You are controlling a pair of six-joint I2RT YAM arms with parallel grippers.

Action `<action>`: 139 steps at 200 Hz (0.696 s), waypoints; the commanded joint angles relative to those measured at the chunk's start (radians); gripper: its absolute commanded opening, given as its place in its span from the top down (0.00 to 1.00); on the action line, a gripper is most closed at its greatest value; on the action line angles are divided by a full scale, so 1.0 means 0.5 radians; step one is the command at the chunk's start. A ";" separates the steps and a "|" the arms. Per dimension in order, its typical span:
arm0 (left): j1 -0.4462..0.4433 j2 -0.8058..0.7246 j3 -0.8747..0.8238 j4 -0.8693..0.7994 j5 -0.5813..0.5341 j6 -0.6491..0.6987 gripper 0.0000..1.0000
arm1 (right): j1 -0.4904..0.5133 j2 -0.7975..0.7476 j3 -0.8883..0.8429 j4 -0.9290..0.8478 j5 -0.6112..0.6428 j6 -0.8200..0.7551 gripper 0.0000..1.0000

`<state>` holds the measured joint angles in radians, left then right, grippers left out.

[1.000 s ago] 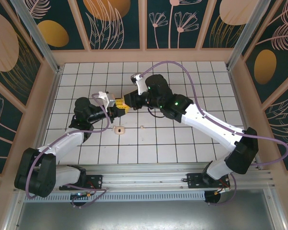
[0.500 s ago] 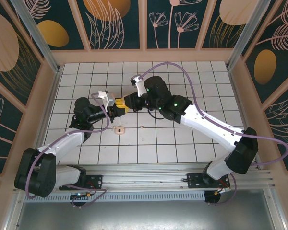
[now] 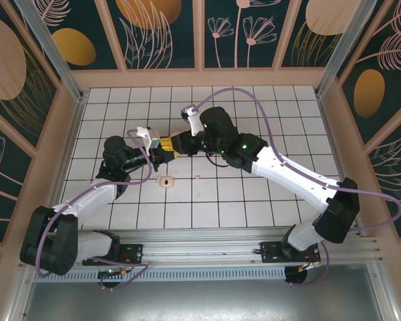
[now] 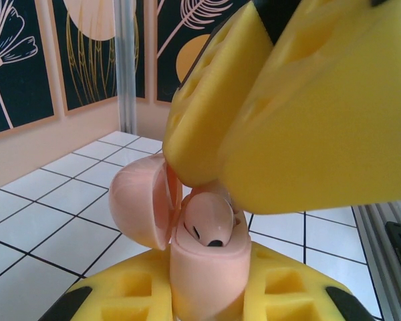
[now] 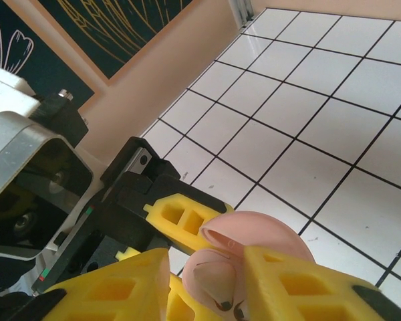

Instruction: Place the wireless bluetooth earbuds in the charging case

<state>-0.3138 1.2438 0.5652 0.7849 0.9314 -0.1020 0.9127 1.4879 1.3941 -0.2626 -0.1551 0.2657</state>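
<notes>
Charging case [image 4: 204,281] sits clenched in the left hand [image 3: 162,153], left of centre in the overhead view above the tiled bench [image 3: 254,200], its lid [image 4: 137,207] swung open. One pale pink earbud [image 4: 207,222] rests in its socket, while the right hand [image 5: 210,287] hangs over it, yellow fingers [image 5: 113,284] parted either side, released.

Smooth matt pink plastic on the case [image 4: 204,284]; glossy earbud [image 4: 208,217]; matt yellow plastic fingers [image 4: 321,127]; shiny white tiles [image 4: 60,200].
</notes>
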 commanded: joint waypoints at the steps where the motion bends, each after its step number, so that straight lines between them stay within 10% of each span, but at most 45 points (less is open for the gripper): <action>1: -0.004 -0.052 0.068 0.125 0.018 -0.019 0.98 | 0.006 -0.085 -0.006 -0.016 0.010 -0.017 0.62; 139: -0.032 -0.101 0.111 0.130 0.175 -0.084 0.97 | -0.374 0.031 0.010 0.303 -1.122 0.265 0.45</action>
<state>-0.3222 1.2121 0.5869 0.8120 0.9909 -0.1287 0.7216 1.4555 1.3521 -0.1528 -0.5873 0.3733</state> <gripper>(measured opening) 0.190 0.549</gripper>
